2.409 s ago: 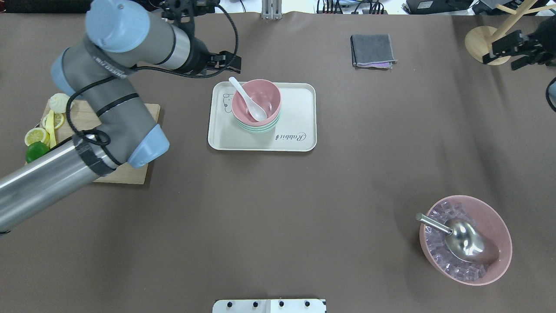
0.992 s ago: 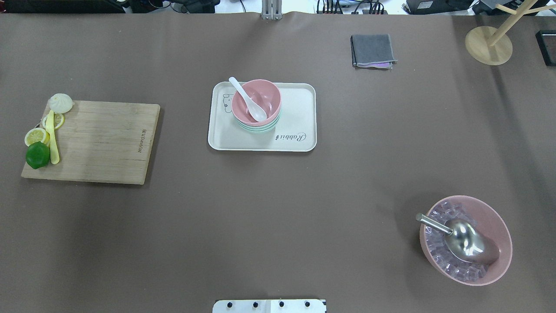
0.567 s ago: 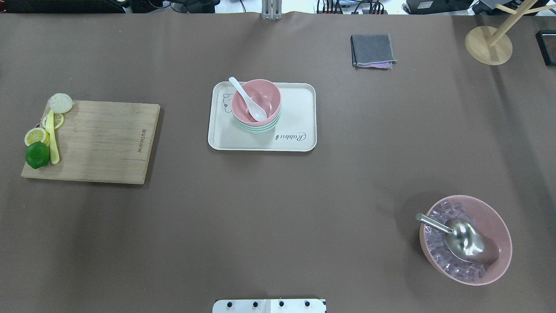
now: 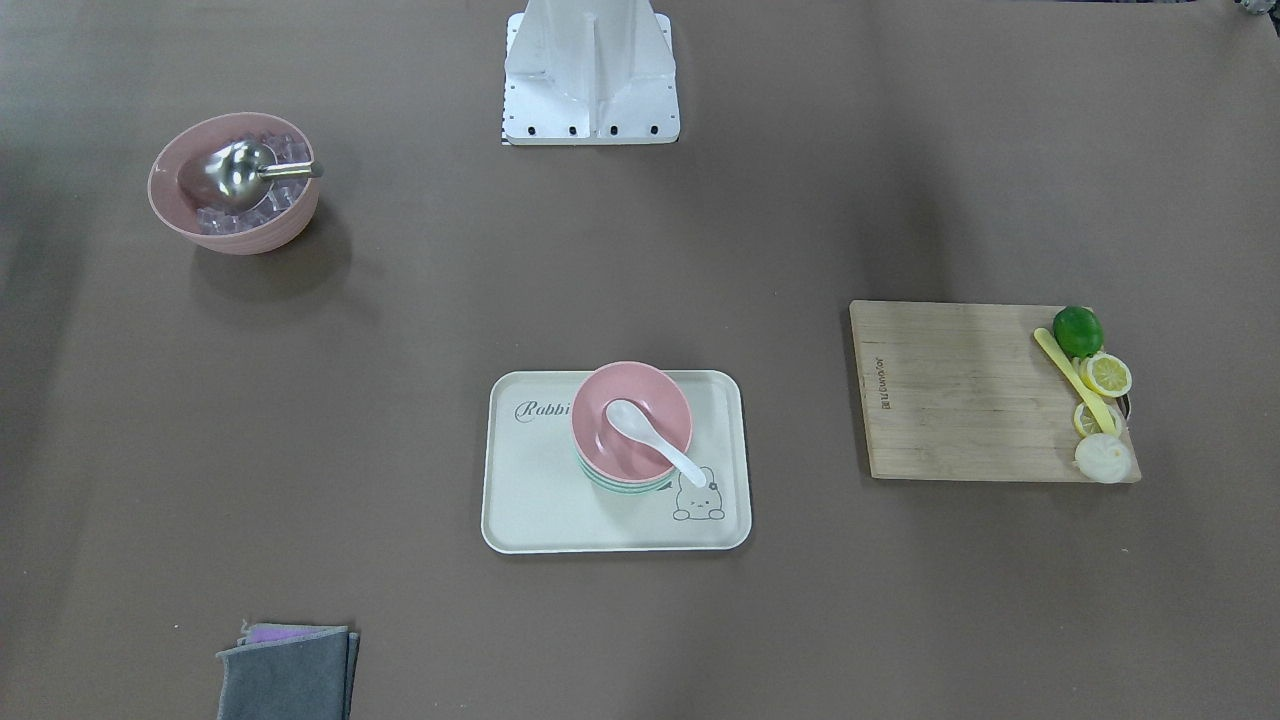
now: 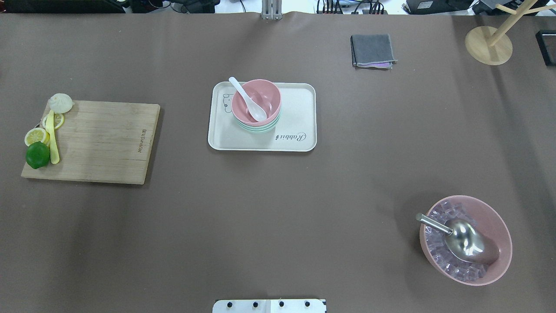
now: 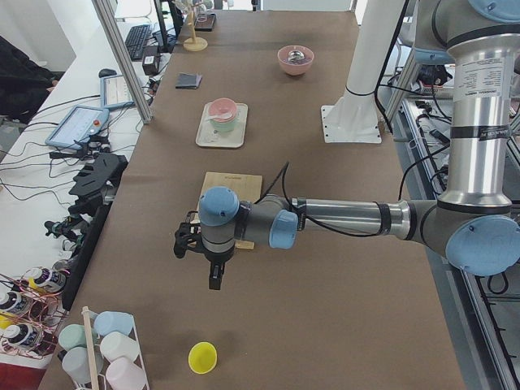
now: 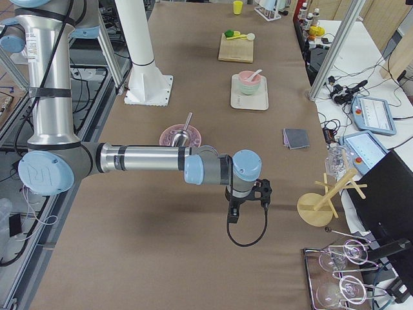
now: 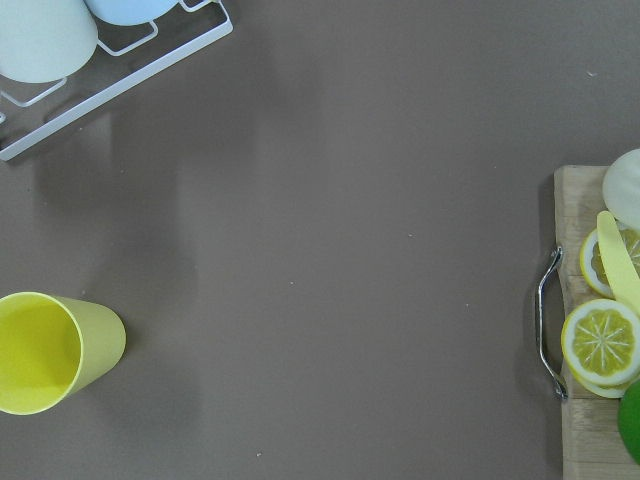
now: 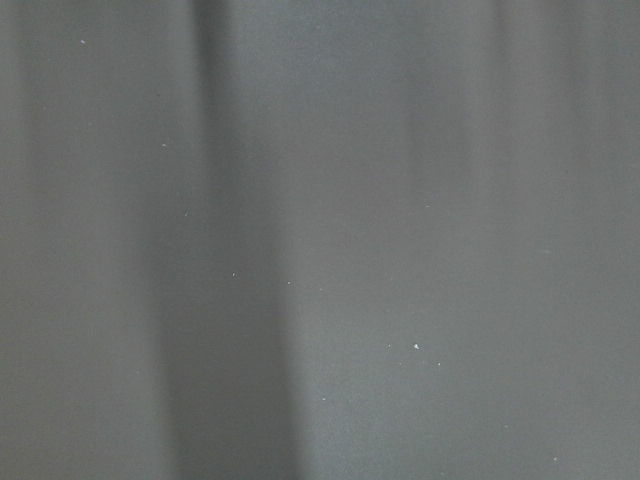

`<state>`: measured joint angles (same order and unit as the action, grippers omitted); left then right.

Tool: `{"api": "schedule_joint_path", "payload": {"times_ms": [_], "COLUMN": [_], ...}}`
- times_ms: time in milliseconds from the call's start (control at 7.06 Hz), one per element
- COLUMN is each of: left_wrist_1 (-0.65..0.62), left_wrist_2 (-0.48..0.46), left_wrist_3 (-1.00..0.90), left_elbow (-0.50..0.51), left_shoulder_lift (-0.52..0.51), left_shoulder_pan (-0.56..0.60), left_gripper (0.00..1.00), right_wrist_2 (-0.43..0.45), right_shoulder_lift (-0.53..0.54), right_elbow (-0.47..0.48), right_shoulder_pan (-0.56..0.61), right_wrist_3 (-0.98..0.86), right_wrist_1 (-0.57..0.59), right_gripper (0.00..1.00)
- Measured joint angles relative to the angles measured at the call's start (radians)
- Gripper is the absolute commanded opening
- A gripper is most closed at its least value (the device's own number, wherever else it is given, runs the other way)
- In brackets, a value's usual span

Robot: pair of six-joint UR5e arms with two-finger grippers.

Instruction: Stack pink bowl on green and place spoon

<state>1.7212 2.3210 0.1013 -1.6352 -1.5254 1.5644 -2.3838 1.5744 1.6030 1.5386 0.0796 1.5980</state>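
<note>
The small pink bowl (image 5: 265, 98) sits on top of the stack of mint-green bowls (image 5: 259, 128) on a cream tray (image 5: 299, 113). The white spoon (image 5: 246, 99) lies in the pink bowl with its handle over the rim. The front view shows the same pink bowl (image 4: 640, 400), spoon (image 4: 652, 442) and tray (image 4: 530, 490). Both arms are away from the tray. My left gripper (image 6: 186, 241) shows only in the exterior left view and my right gripper (image 7: 263, 190) only in the exterior right view. I cannot tell whether either is open or shut.
A wooden cutting board (image 5: 104, 139) with a lime, lemon slices and a yellow utensil lies at the left. A large pink bowl (image 5: 499, 226) holds ice and a steel scoop. A grey cloth (image 5: 372, 50) and a wooden stand (image 5: 486, 45) are at the back. A yellow cup (image 8: 45, 350) lies under the left wrist.
The left arm and right gripper, in the overhead view 2.4 s ago, have left it. Bowls, spoon and tray have not moved.
</note>
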Motion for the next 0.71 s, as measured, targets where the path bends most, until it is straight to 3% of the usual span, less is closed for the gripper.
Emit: {"api": "schedule_joint_path", "payload": {"times_ms": [709], "left_wrist_1": [-0.038], "left_wrist_2": [0.004], "left_wrist_3": [0.001], "left_elbow": [-0.005], "left_shoulder_lift": [0.005], "left_shoulder_pan": [0.001], "left_gripper": [0.98], "right_wrist_2": [-0.011], "right_shoulder_lift": [0.000], "right_elbow": [0.003], "right_shoulder_pan": [-0.001], "right_wrist_3": [0.032], "right_wrist_1": [-0.008], "right_gripper": [1.00]}}
